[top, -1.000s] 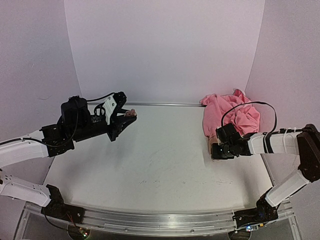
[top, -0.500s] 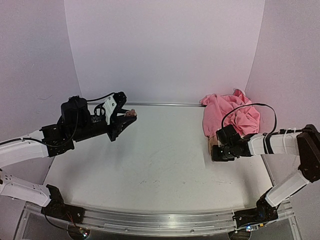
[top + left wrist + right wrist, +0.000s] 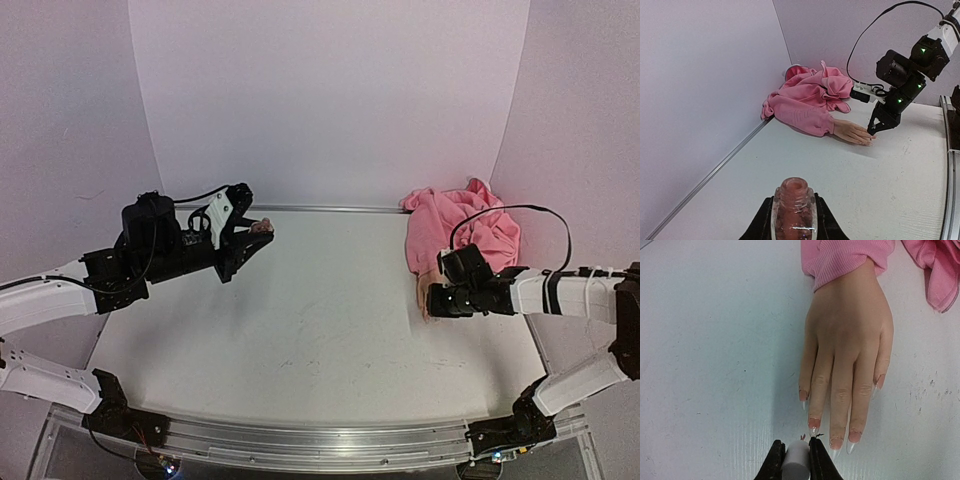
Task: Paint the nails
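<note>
Mid-way through the painting step, brush at the fingertips. Pinches a white brush cap [image 3: 796, 462] in the right gripper [image 3: 796, 452], jaws pressed onto it from both sides, just short of the fingers of the mannequin hand [image 3: 847, 340]. Finds the nails [image 3: 813, 423] at the ends of those fingers, palm down on the table [image 3: 705, 340], wrist inside a pink sleeve [image 3: 845, 257], over by the table's right rear corner. Shows reddish polish on several nails already, patchy near the cuticles and clear at the tips. Cannot make out the bristles for certain; seemingly just beside the second finger's nail.

Holds the polish bottle [image 3: 793, 210], mouth open and uncapped, in the left gripper [image 3: 793, 231], jaws closed on its glass sides, raised over the table's left side and well apart from the hand.

Next, by judgement: calls for a short, light draw of the brush along one nail from cuticle to tip, with little downward push, so as not to smear skin or nudge the hand. Then a small sideways shift to the neighbouring nail, or a trip back to the bottle for more polish.

Against the view a second ago: right forearm lower and stretched further right, its gripper drawn slightly back, more of the hand uncovered. Left arm and bottle unmoved.
</note>
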